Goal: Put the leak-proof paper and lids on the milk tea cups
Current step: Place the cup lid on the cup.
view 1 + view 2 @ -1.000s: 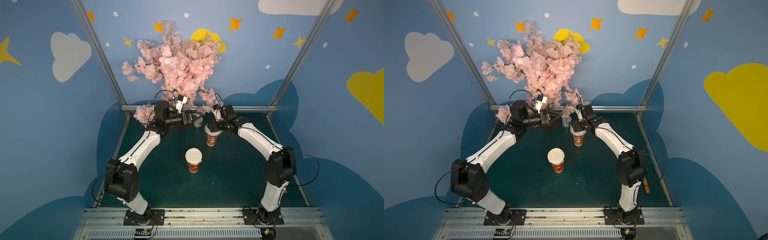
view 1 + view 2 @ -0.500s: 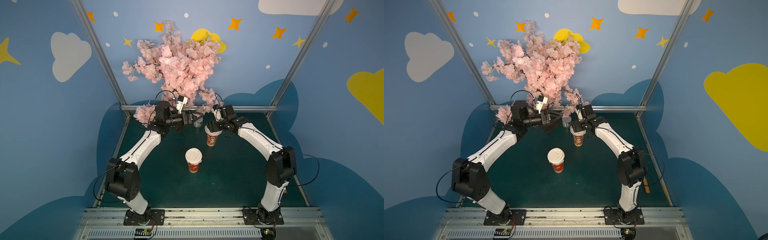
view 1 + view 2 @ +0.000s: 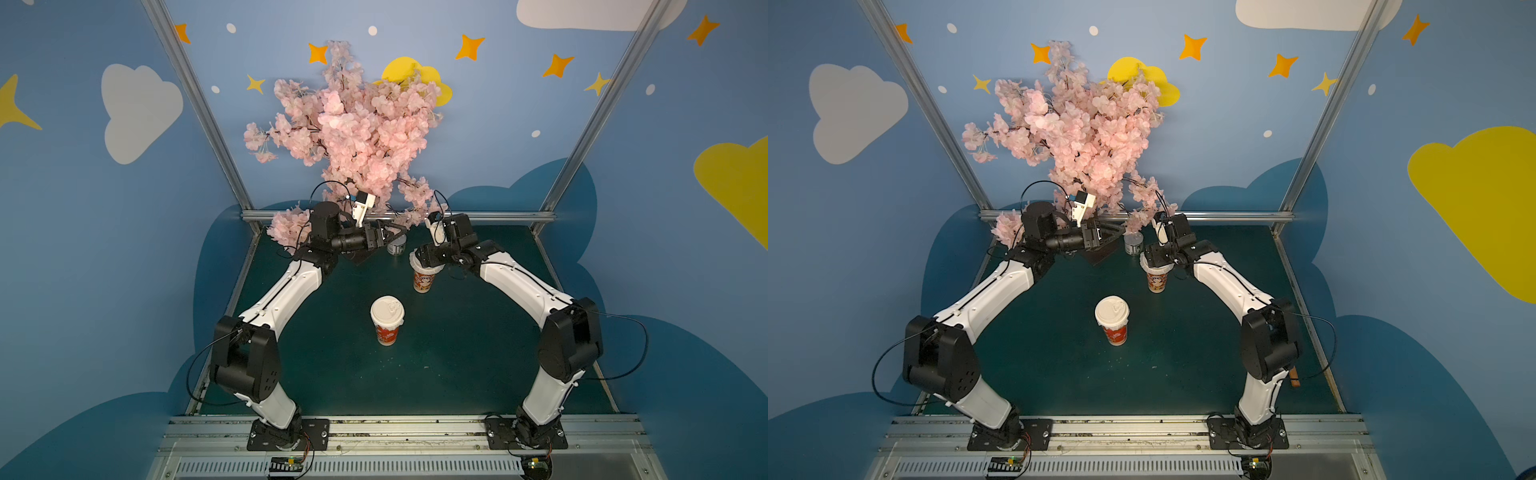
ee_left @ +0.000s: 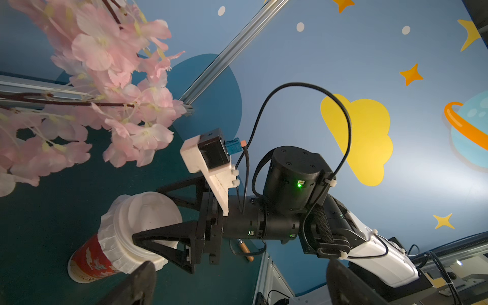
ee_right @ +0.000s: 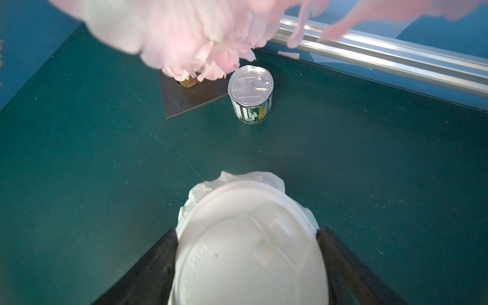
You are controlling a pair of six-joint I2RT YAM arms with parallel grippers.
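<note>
The right tool [image 5: 245, 232] was closed wide on the rim of a white domed lid [image 5: 245, 266], one finger touching each side. Under that lid the leak-proof paper [image 5: 250, 177] lay over the mouth of the far cup [image 4: 87, 261], and its pleated edge hung down as a skirt around the rim. The paper looked thin, limp and very light, likely to crease or tear if pinched. The stiffer lid rim seemed the safer place to hold. The cup was tall, probably light, and likely to tip under a sideways pull.

The left tool [image 3: 388, 237] stood fully open and empty, turned sideways, near the can [image 5: 250, 97] and apart from the cup. The near cup [image 3: 386, 332] stood at mid-worktop with a lid on. Whether paper sat beneath that lid was too small to tell.

Room was tight at the back. The blossom tree [image 3: 357, 124] overhung both tools, with its base plate [image 5: 190, 100] and the can just beyond the far cup and the rail [image 5: 383, 52] behind them. The worktop [image 3: 457, 353] lay open toward the front.
</note>
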